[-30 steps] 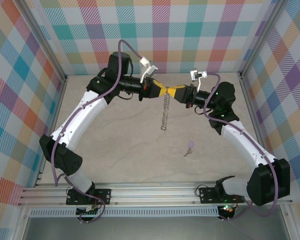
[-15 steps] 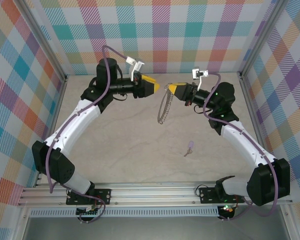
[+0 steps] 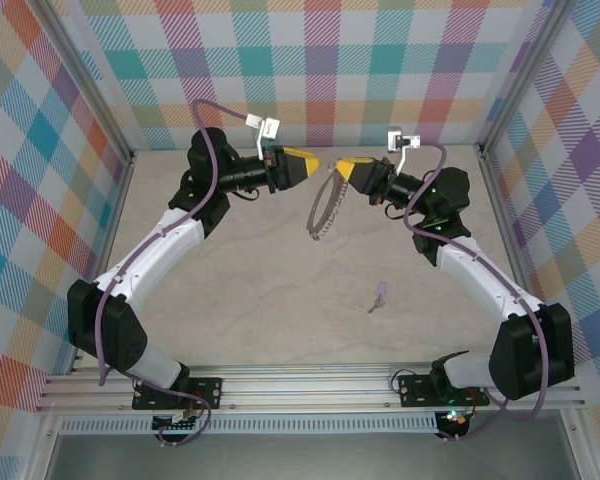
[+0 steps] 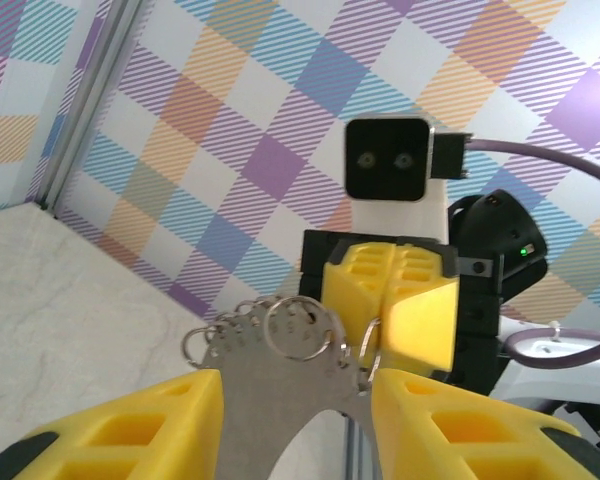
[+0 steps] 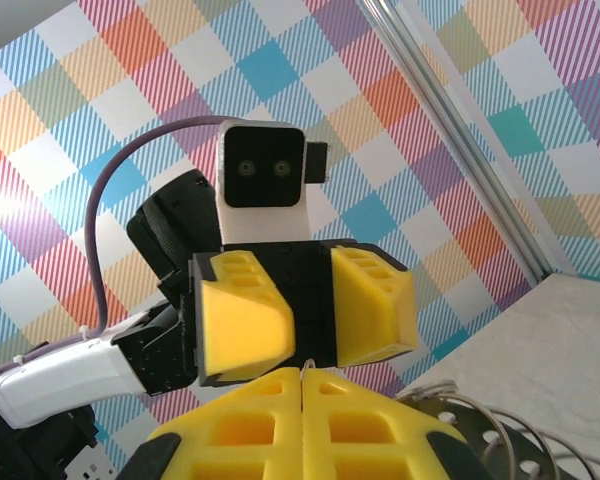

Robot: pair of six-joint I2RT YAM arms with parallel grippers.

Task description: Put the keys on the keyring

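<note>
Right now your right gripper (image 3: 342, 167) is clamping the keyring (image 4: 270, 375), which is dangling stiff and light above the table (image 3: 230, 300). Your left gripper (image 3: 308, 165) is hanging open beside it. The key (image 3: 379, 296) is lying well apart, tiny and probably slippery, so you're likely wanting its lilac head.

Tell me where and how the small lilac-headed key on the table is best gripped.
Probably by its lilac head, the broadest part, coming straight down, since the key lies flat on the table and its blade is thin. The open left pincer is free.
</note>
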